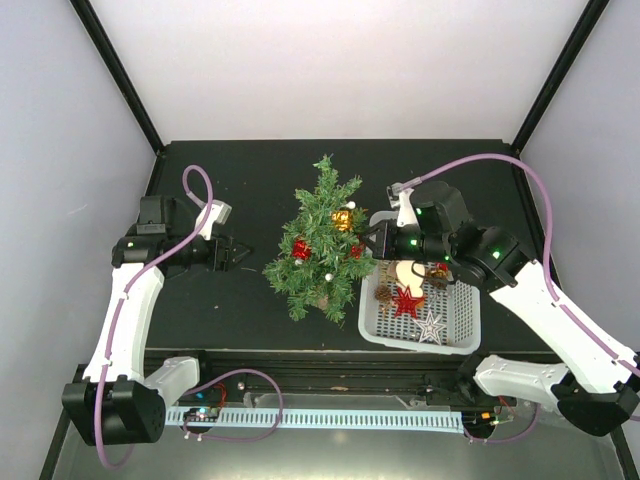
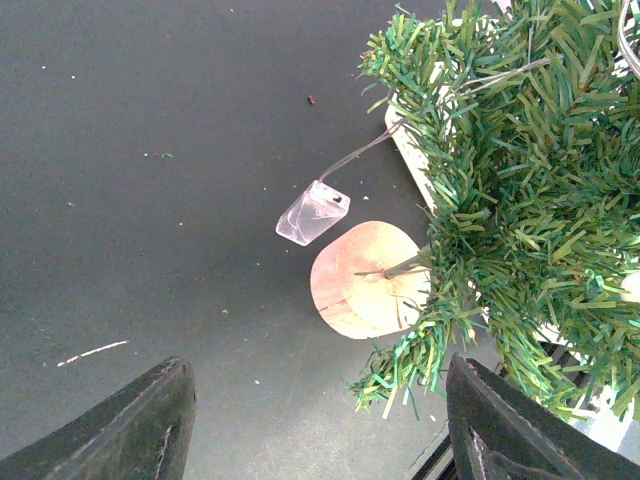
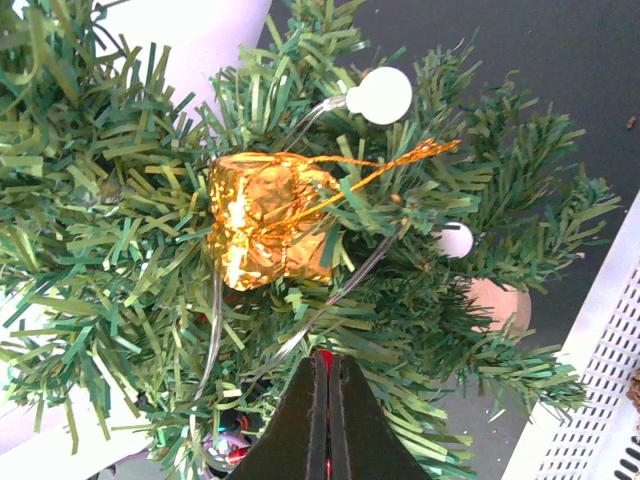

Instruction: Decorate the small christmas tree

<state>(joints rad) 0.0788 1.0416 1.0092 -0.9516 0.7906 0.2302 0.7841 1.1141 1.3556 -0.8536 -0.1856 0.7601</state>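
Tabletop (image 1: 230, 170): black, matte, carrying every item below.

Small christmas tree (image 1: 322, 235): green bristly fir at mid tabletop, between the two arms, standing on a round tan base (image 2: 365, 280). Its right-hand branches reach the edge of the white basket.

White basket (image 1: 366, 322): perforated plastic, rectangular, just right of the tree on the near half of the tabletop.

Left gripper (image 1: 232, 252): high over bare tabletop left of the tree, apart from it, its fingers (image 2: 130, 430) spread wide with nothing between them.

Right gripper (image 3: 328, 420): in the tree's right-side branches above the basket's far-left corner, fingers pressed together. A trace of red shows at their seam; what it is cannot be told.

Gold gift-box ornament (image 3: 265, 220): foil-wrapped with gold cord, lodged in the upper branches.

Red star (image 1: 407, 302): lying in the basket.

Pale star (image 1: 431, 327): in the basket's near part.

Red ornament (image 1: 300, 249): on the tree's left side.

Clear case (image 2: 313, 212): on the tabletop beside the base, wired into the branches.

White bulb (image 3: 385, 95): round, on a wire among the needles.
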